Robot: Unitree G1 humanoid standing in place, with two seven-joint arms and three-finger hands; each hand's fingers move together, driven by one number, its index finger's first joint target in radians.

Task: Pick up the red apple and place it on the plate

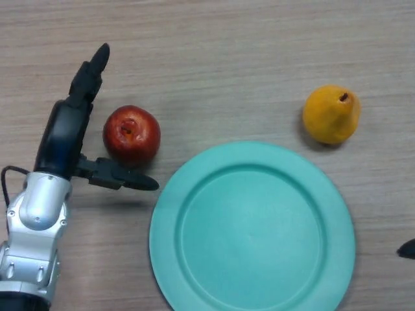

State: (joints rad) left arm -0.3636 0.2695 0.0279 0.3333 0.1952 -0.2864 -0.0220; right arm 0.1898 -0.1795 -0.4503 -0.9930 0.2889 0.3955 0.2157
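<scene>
Reach step: left robot hand open, fingers and thumb spread either side of the apple, which sits on the surface left of the plate. Next: close, lift, carry right. Right robot hand idle at edge, state unclear.

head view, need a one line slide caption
Left hand open beside the red apple, teal plate empty, orange pear farther right.

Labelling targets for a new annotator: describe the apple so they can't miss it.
Start at the big teal plate; look just past its upper-left rim. The red apple sits there on the wooden table, between the left hand's open fingers. The other fruit, a pear, is yellow.
</scene>
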